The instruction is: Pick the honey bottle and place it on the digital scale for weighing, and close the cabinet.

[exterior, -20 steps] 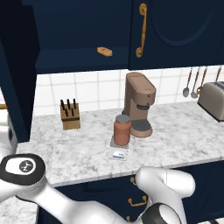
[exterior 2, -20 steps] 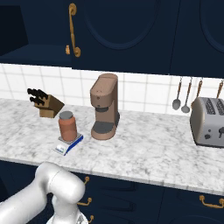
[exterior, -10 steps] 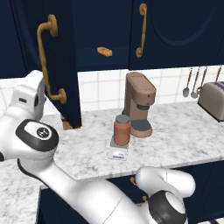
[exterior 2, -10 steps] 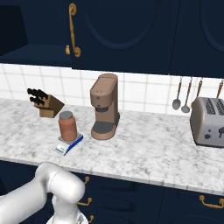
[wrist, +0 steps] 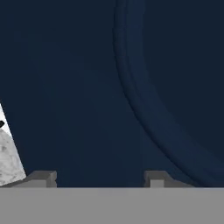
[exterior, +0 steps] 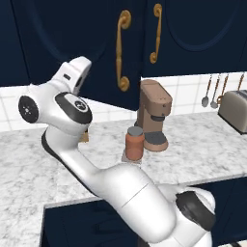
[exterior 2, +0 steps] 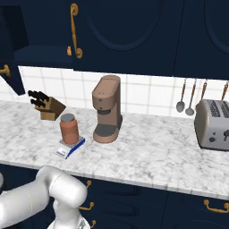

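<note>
Standing on the flat grey digital scale (exterior 2: pixel 70 147): reddish-brown, grey-lidded honey bottle (exterior 2: pixel 69 129), left of brown coffee machine (exterior 2: pixel 108 108). Gripper (wrist: pixel 99 178) fingers spread, facing navy arched-panel cabinet (wrist: pixel 87 87) door.

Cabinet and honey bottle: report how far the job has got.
Done: the honey bottle stands on the digital scale. In hand: the gripper, fingers apart, faces the cabinet door panel close up. Left: that door is not yet flush with its neighbour, so closing remains.

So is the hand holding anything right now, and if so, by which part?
Nothing is held: the hand is open, its fingertips apart and facing the cabinet door. The honey bottle stands on the digital scale.
</note>
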